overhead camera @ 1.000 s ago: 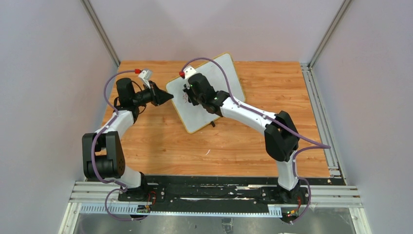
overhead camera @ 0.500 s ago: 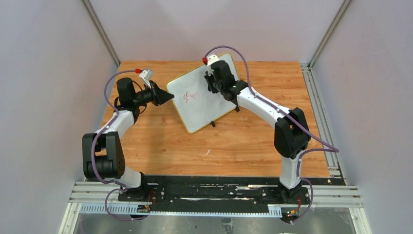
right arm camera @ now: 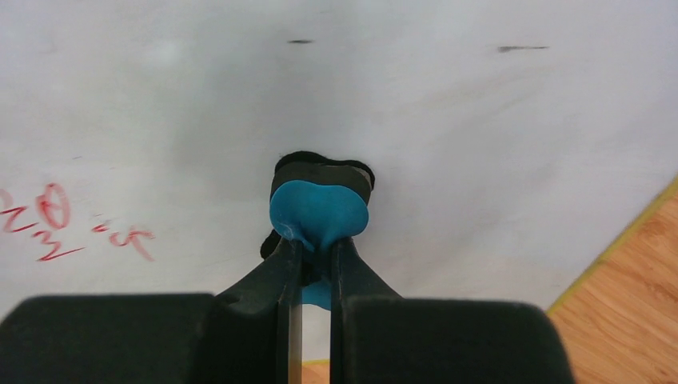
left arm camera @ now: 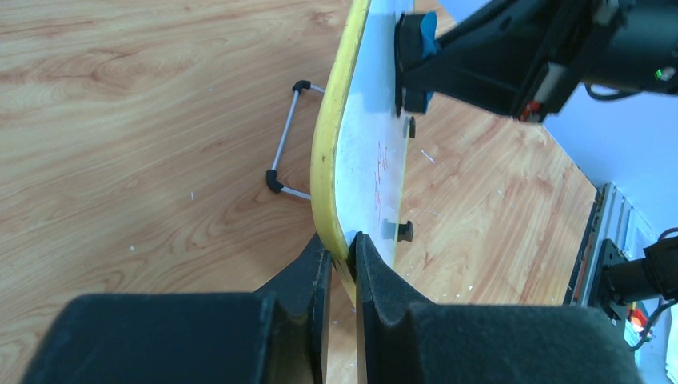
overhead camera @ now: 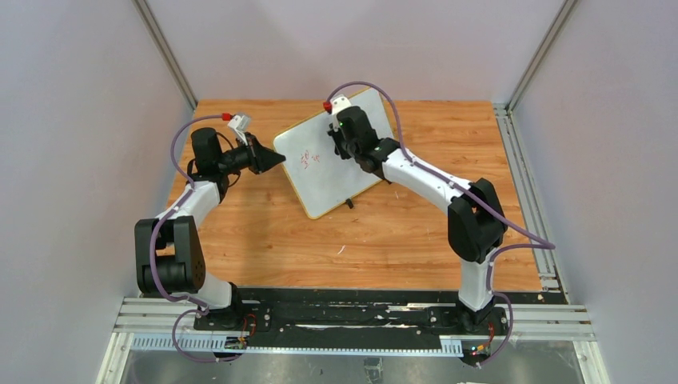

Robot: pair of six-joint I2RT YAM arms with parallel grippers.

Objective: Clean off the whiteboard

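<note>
The whiteboard [overhead camera: 320,172], white with a thin yellow frame, stands tilted at the middle back of the wooden table. Red handwriting [overhead camera: 310,159] shows on its left part, also in the right wrist view [right arm camera: 56,228]. My left gripper [overhead camera: 280,159] is shut on the board's left corner; the yellow frame [left arm camera: 328,152] sits between its fingers. My right gripper [overhead camera: 340,146] is shut on a small blue eraser [right arm camera: 318,210] with a black pad, pressed to the board's surface right of the writing. The eraser also shows in the left wrist view [left arm camera: 416,36].
The board's wire stand [left arm camera: 284,156] and small black feet [left arm camera: 404,230] rest on the wooden table [overhead camera: 384,232]. Two faint dark marks [right arm camera: 520,49] sit on the board's upper part. Grey walls enclose the table; a metal rail [overhead camera: 528,184] runs along the right edge.
My right gripper swept from the red writing toward the board's far right corner, then came back a little to the left. The left gripper and the board have stayed put.
</note>
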